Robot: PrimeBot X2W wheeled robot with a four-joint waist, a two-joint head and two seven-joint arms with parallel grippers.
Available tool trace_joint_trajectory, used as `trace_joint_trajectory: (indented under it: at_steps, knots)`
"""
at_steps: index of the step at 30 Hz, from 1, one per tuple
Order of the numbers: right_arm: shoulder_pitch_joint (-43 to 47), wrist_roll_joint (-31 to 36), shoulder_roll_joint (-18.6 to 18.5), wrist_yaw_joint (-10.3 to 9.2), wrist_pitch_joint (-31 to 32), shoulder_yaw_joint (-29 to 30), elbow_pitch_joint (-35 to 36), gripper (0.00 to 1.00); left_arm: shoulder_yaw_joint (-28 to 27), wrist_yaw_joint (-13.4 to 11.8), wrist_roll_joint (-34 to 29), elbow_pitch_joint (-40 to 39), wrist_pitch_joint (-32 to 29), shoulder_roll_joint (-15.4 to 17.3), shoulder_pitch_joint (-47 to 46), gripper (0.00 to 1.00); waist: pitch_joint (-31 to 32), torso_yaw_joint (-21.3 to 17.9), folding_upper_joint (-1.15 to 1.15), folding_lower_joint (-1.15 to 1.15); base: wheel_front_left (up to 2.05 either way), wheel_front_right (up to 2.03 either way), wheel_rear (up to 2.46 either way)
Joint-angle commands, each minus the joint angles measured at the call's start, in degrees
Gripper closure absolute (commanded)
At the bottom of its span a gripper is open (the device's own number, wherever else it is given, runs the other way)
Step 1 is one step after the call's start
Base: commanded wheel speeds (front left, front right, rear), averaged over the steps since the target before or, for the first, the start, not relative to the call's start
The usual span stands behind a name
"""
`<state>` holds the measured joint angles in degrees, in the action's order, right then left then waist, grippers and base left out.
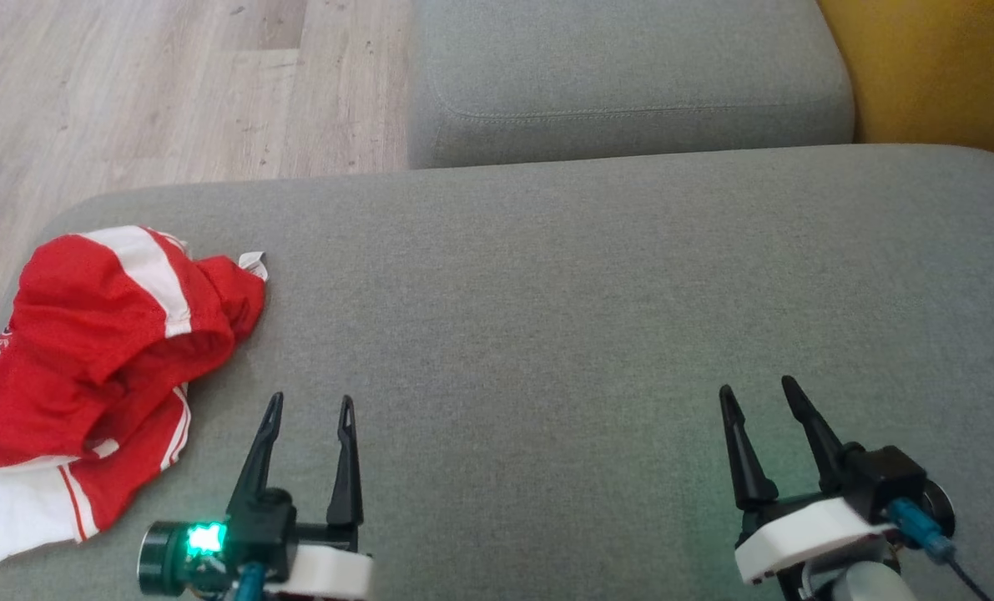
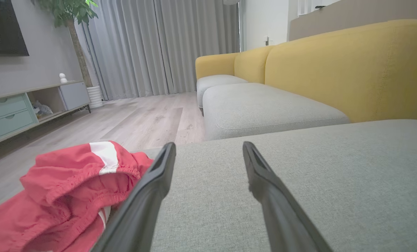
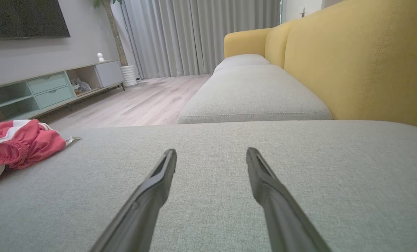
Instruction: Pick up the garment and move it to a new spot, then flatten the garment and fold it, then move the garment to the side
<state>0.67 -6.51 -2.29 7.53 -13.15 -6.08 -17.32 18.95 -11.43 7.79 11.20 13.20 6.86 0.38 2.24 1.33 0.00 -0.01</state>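
The garment (image 1: 96,359) is a crumpled red piece with white stripes and a white part, lying in a heap at the left end of the grey sofa cushion (image 1: 563,317). My left gripper (image 1: 310,404) hovers open just to the right of the garment, with nothing between its fingers. In the left wrist view the garment (image 2: 64,196) lies beside the left finger (image 2: 148,196). My right gripper (image 1: 757,389) stands open far to the right over bare cushion. The right wrist view has the garment (image 3: 15,143) at its far left and my right gripper (image 3: 211,151) open.
A second grey seat cushion (image 1: 622,75) lies beyond a gap, with the yellow sofa back (image 1: 939,67) on the right. Wooden floor (image 1: 146,92) runs past the cushion's left edge. A low TV cabinet (image 3: 50,91) and curtains stand across the room.
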Motion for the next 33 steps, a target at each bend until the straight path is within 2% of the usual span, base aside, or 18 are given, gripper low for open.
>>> trace_joint_trajectory:
  at_steps: [1,6,26,33]
  knots:
    - [-2.0,2.1,-0.6,-0.04,-1.0,-1.2,1.3,0.0,-1.6,-0.5,-2.2,-1.4,1.0,0.2,-2.5,0.0,0.0,0.1,0.0,0.01,0.0,0.0,0.0]
    - [-2.0,5.8,-0.6,-0.04,-1.9,-1.5,0.7,0.0,-1.5,-0.6,-5.8,-0.6,1.8,-0.2,-2.5,0.0,0.2,0.2,0.0,0.01,0.0,0.0,0.0]
    - [-1.9,4.8,-0.6,-0.04,-1.9,-1.1,0.2,0.0,-2.8,0.6,-6.8,0.3,1.8,-1.0,-2.3,0.0,0.3,0.1,0.0,0.01,0.0,0.0,0.0]
    - [-2.3,4.7,-0.6,-0.04,-1.9,-1.3,0.0,0.0,-3.0,0.4,-6.8,0.6,1.8,-1.5,-2.6,0.0,-0.1,2.3,0.0,0.01,0.0,0.0,0.0]
